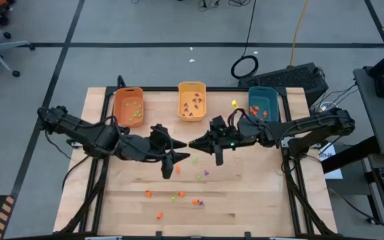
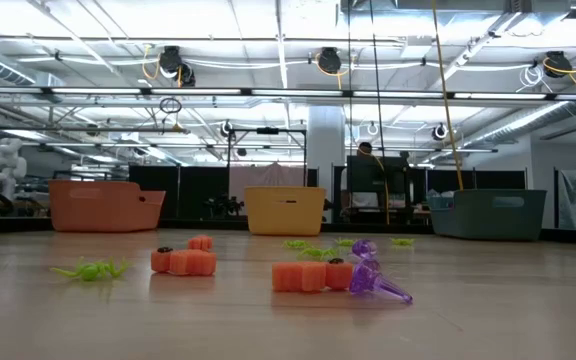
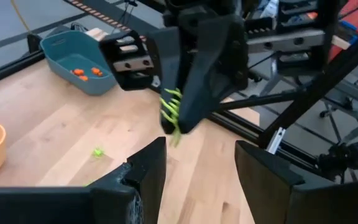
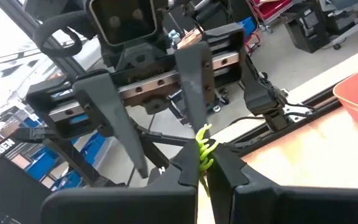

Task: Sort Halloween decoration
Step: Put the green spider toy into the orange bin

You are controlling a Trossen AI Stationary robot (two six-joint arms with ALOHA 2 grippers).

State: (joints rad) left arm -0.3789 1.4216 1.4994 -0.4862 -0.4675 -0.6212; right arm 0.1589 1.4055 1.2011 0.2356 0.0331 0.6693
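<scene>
Both grippers hover over the middle of the table, facing each other. My right gripper points level toward the table's left and is shut on a light green trinket. My left gripper stands open just short of it, tilted a little downward, and nothing is between its fingers. More orange, green and purple trinkets lie loose on the near half of the table. The low view shows some of them but neither gripper. My right gripper pinches the light green trinket between its two fingertips. The trinket's spiky legs stick out past the fingers. The fingers lie level, pointing toward the table's left. The trinket is lifted clear of the table.
Three bins stand along the far edge: an orange one with green trinkets, a yellow one with dark ones and a teal one with orange ones. No trinket lies between the yellow and teal bins. Bare wood lies between the bins and the grippers.
</scene>
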